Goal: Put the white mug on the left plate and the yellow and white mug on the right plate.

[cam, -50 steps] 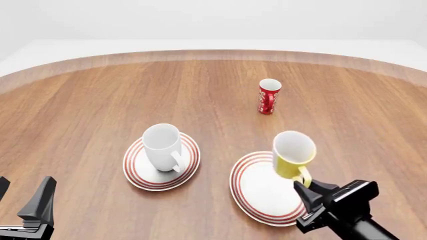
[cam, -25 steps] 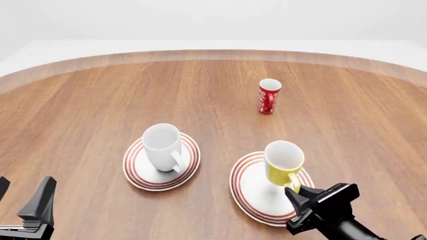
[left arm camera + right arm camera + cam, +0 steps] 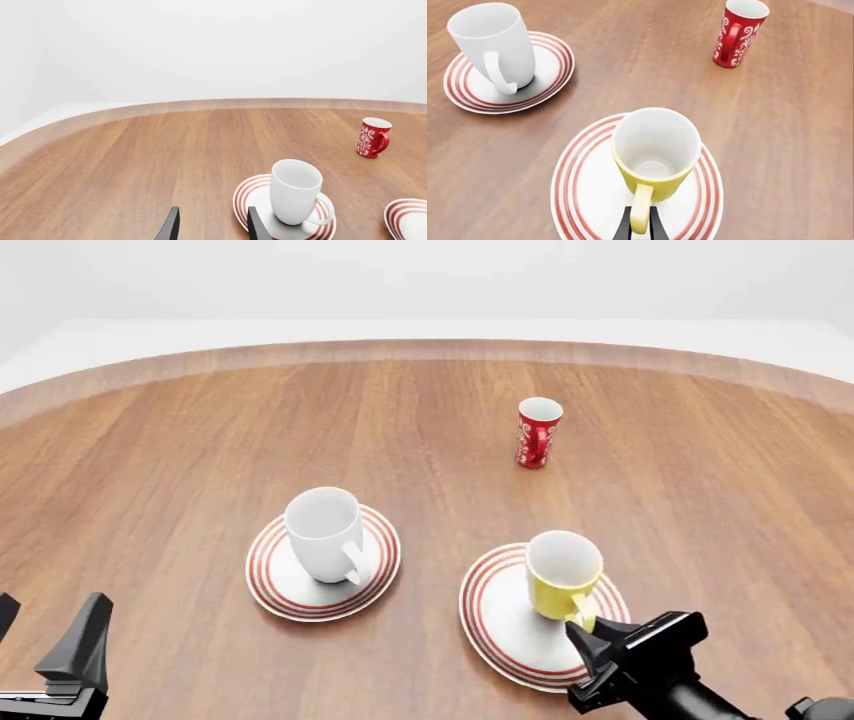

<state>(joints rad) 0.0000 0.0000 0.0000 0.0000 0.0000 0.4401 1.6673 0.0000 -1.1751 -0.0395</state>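
Observation:
The white mug [image 3: 327, 535] stands upright on the left plate [image 3: 274, 580]; both also show in the right wrist view, the mug [image 3: 494, 42] on the plate [image 3: 467, 92]. The yellow and white mug [image 3: 561, 575] is upright over the middle of the right plate [image 3: 497, 618], on it or just above it. My right gripper [image 3: 585, 628] is shut on the mug's yellow handle [image 3: 640, 210]. My left gripper [image 3: 47, 638] is open and empty at the near left, well short of the white mug [image 3: 293, 190].
A slim red cup with white marks [image 3: 538, 433] stands farther back, right of centre. The wooden table's curved far edge [image 3: 427, 348] runs across the back.
My right gripper has carried the yellow and white mug to the left and down, from the right plate's right rim to over its middle. The left arm has not moved.

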